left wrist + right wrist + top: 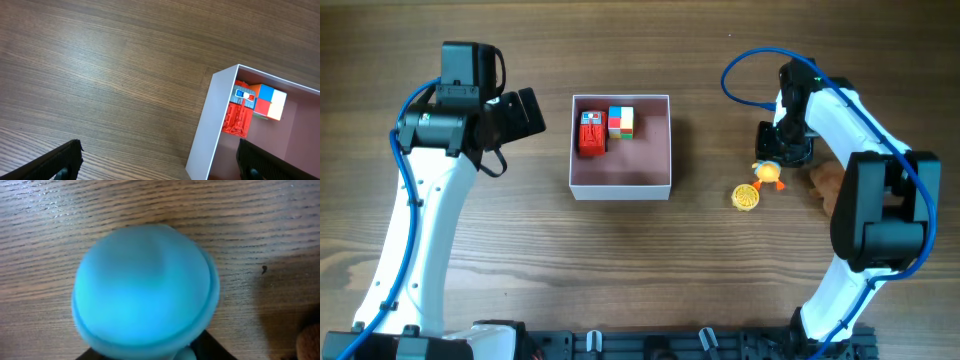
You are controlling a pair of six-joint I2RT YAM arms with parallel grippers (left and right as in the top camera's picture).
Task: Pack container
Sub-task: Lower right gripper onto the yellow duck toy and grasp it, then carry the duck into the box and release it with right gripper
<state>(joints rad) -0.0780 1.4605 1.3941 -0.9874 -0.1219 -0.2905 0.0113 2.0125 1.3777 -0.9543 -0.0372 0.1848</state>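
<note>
The container (pixel 620 186), a white-walled square box with a dusty-pink inside, sits mid-table. It holds a red toy (pixel 591 133) and a multicoloured cube (pixel 621 122) against its far wall. My left gripper (pixel 525 112) is open and empty just left of the box. In the left wrist view its fingers (pixel 159 150) straddle the box's left wall (pixel 212 125). My right gripper (pixel 785 148) is at the right, shut on an orange toy whose blue round part fills the right wrist view between the dark fingers (pixel 150 352).
A yellow disc (pixel 746 197) lies on the wooden table just below my right gripper. A brown soft thing (pixel 825 185) lies beside the right arm. It also shows at the right wrist view's lower right corner (pixel 310 340).
</note>
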